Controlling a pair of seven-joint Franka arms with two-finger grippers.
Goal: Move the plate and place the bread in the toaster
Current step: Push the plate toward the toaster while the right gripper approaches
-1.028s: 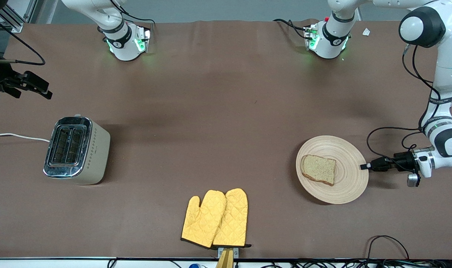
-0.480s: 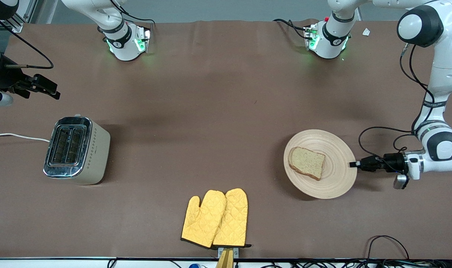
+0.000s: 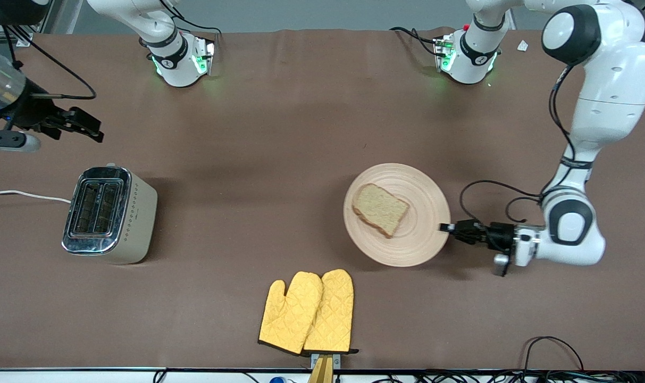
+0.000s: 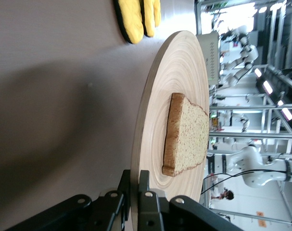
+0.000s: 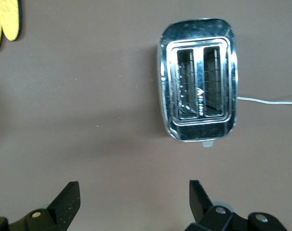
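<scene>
Item 1: plate (image 3: 413, 242), mid-table toward left arm's end, bread (image 3: 380, 209) lying flat on it. Left gripper (image 3: 446, 227) at plate's 3 o'clock rim, jaws pinching the rim edge.
Item 2: toaster (image 3: 109, 215), right arm's end, slots empty, white cord (image 3: 24, 194) trailing from it.
Item 3: right gripper (image 3: 91, 127) up over bare table at toaster's 12 o'clock, jaws spread, holding nothing.
Item 4: yellow oven mitts (image 3: 307, 312), table's near edge.
Step, judged: plate move underway. Next: set plate within right arm's reach, then bread pickup w/ right gripper.

Left gripper (image 3: 445, 227) clamped low — right gripper (image 3: 94, 129) spread, raised.
</scene>
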